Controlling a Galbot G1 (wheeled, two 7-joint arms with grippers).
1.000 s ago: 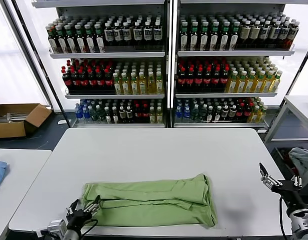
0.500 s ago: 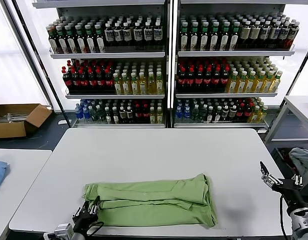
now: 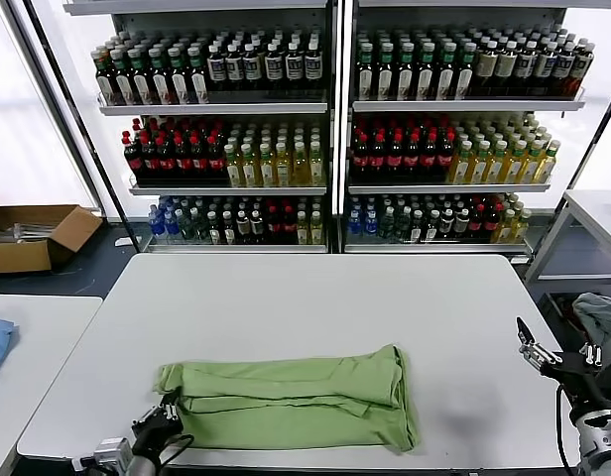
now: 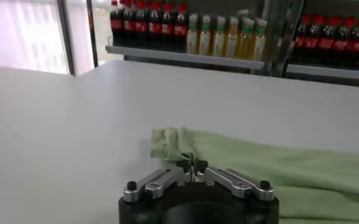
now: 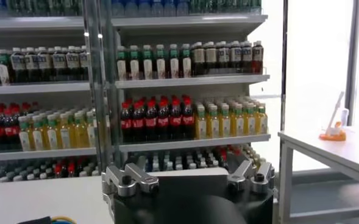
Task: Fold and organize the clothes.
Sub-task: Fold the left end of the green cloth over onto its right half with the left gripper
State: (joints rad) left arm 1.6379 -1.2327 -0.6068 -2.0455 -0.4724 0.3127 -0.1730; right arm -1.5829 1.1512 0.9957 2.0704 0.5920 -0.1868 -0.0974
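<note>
Plain light green shirt [image 3: 291, 405] on a white desk [image 3: 315, 297]; black left tool [image 3: 165, 412] with silver links

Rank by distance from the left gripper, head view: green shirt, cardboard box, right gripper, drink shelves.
From the left gripper, at the table's near-left edge:
1. Green shirt: touching, just to its right.
2. Cardboard box: on the floor, far left.
3. Drink shelves: behind the table. Against the box, too close to call.
4. Right gripper: off the table's right edge.
</note>
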